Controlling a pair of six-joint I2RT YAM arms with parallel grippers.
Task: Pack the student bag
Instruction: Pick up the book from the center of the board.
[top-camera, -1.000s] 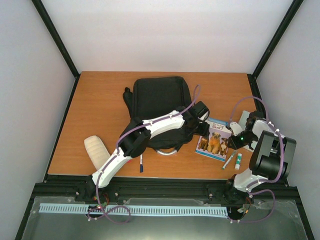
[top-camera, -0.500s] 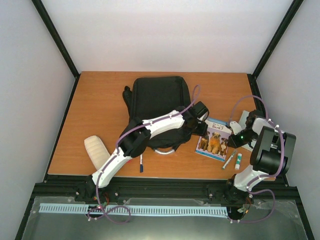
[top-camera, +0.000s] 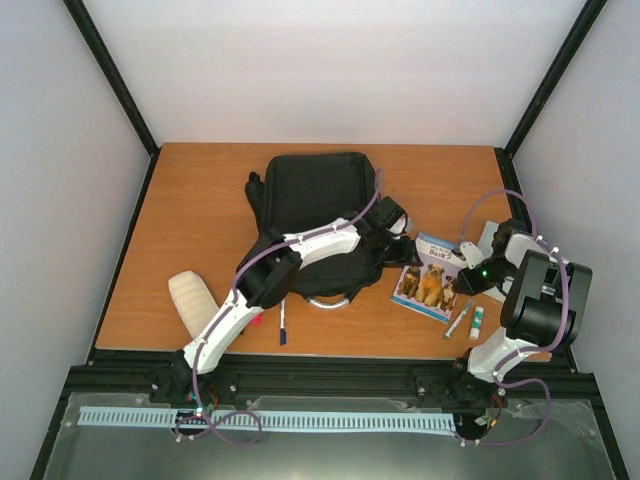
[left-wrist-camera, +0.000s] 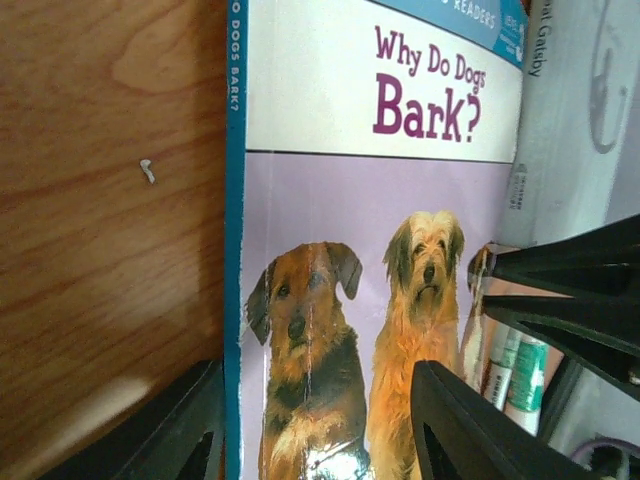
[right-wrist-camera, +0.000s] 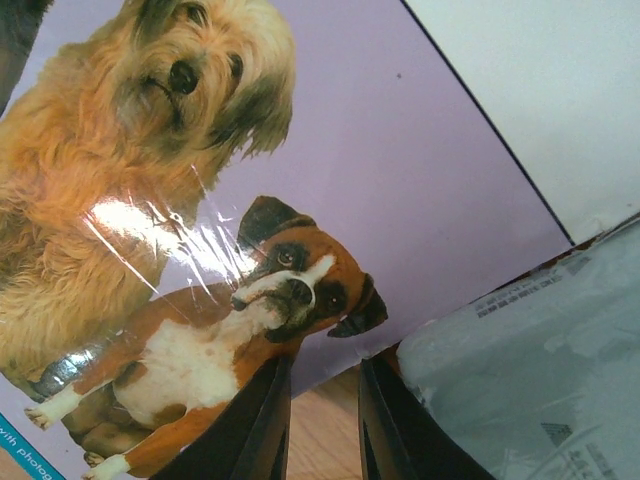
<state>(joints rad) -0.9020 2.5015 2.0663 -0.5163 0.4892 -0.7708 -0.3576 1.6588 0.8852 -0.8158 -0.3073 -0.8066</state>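
Beside the bag (top-camera: 315, 190), left jaws stand half-open astride the spine of the book (left-wrist-camera: 380, 250), right jaws narrow at its edge; I'd close low and square.

The dog book (left-wrist-camera: 380, 250) is most of what you get to read. On the left wrist cam, "Why Do Dogs Bark?" sits in purple at the cover's 12 o'clock, "DO DOGS BARK?" runs up the teal spine at 9 o'clock, and "READERS" is on the teal band at 1 o'clock. The pale grey book (left-wrist-camera: 570, 120) at its 3 o'clock says "Gatsby" along its edge, and your right wrist cam catches "photog" at the cover's 7 o'clock.
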